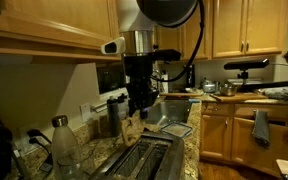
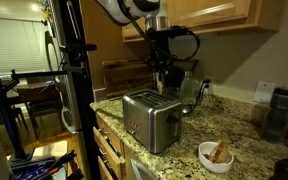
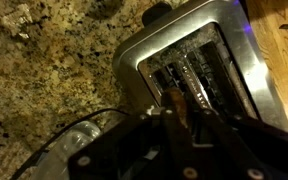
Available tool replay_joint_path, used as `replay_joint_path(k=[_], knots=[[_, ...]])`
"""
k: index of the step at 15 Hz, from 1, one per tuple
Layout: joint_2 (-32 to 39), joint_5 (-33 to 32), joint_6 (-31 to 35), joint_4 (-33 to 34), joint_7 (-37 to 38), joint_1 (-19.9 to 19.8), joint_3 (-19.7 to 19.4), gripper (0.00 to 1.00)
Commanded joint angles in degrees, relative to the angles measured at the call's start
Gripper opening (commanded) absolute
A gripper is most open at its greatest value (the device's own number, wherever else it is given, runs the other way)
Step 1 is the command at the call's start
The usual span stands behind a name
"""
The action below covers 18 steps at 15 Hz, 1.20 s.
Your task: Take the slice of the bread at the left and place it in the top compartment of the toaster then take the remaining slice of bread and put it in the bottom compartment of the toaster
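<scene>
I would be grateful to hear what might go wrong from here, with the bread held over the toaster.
1. The bread slice hangs from the shut jaws above the toaster. In the wrist view it looks off-centre over the slots, so it may snag on an edge and tear.
2. The two slots lie close together, so it may drop into the wrong one.
3. A clear bottle stands near the toaster and could get bumped.
</scene>
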Motion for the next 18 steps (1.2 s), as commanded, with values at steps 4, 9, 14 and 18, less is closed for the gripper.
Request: replay_joint_path(k=[4,9,14,18], knots=[[-0.37,0.15,-3.58,-0.57,-6.03,0.17,-0.79,0.10],[0.71,0.40,-2.56,-1.13,-12.28,-0.27,-1.63,0.10],[1.78,0.22,-1.59,-1.47,-15.46,-0.59,-1.64,0.40],[1.92,0.31,-1.54,-1.23,-16.28,-0.74,-1.73,0.59]])
